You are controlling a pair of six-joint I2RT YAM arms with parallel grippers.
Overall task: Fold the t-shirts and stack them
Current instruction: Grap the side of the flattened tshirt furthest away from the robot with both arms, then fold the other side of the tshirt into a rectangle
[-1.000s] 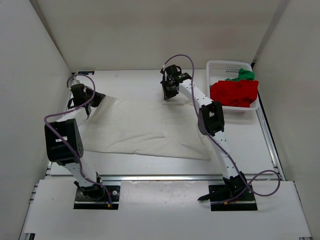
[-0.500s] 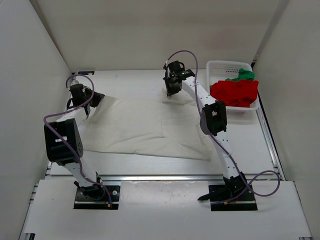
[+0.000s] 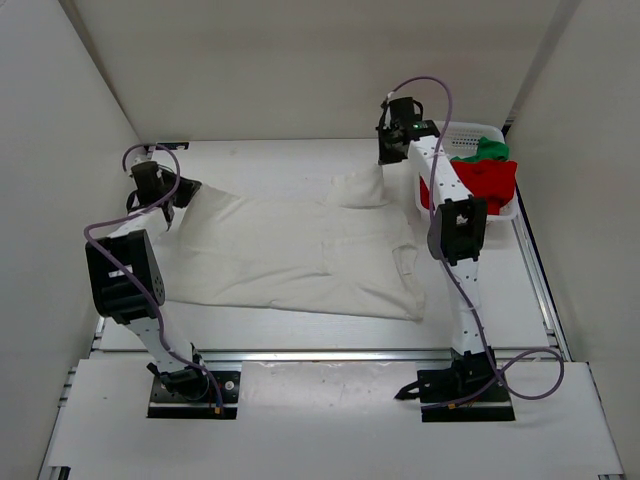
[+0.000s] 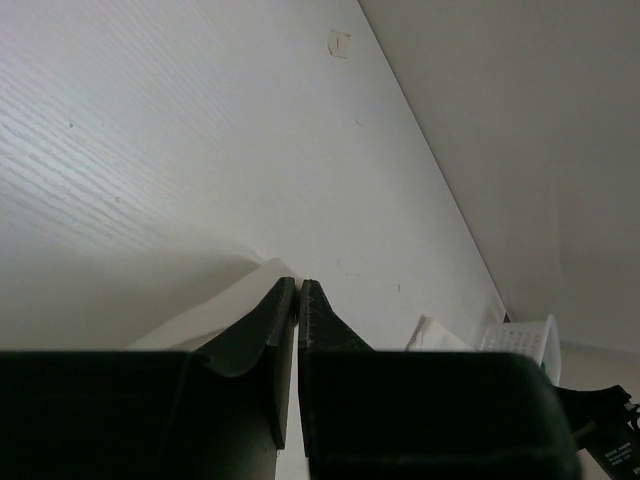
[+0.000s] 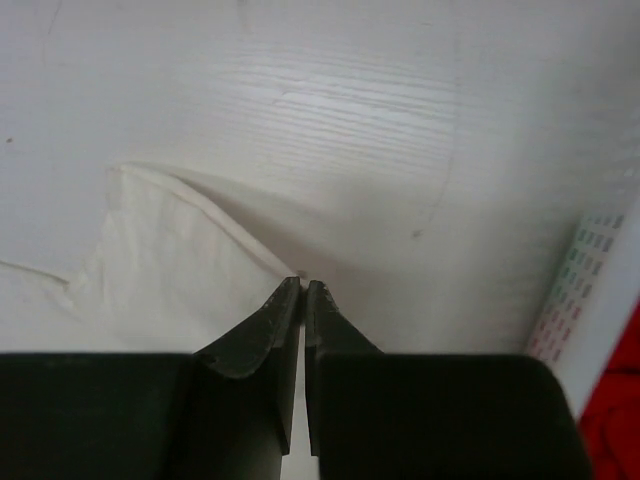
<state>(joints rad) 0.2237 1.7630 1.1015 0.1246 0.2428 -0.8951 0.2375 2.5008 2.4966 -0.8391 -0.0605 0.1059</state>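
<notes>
A cream-white t-shirt [image 3: 290,250] lies spread across the middle of the table, stretched between both arms. My left gripper [image 3: 188,190] is shut on its far left corner; in the left wrist view the cloth [image 4: 200,315] runs up to the shut fingertips [image 4: 298,285]. My right gripper [image 3: 386,160] is shut on the far right corner, which rises in a peak [image 3: 362,186]. The right wrist view shows the cloth's edge [image 5: 170,240] ending at the jaws [image 5: 303,283]. A red t-shirt [image 3: 475,185] and a green t-shirt [image 3: 490,150] lie bunched in the basket.
A white mesh basket [image 3: 440,130] stands at the back right, just right of my right gripper, and its wall [image 5: 590,290] shows in the right wrist view. White walls close in the table on three sides. A metal rail [image 3: 320,352] runs along the near edge.
My right gripper has moved right and toward the back wall, pulling the shirt's far right corner toward the basket. The left gripper has shifted slightly left, and the shirt lies wider.
</notes>
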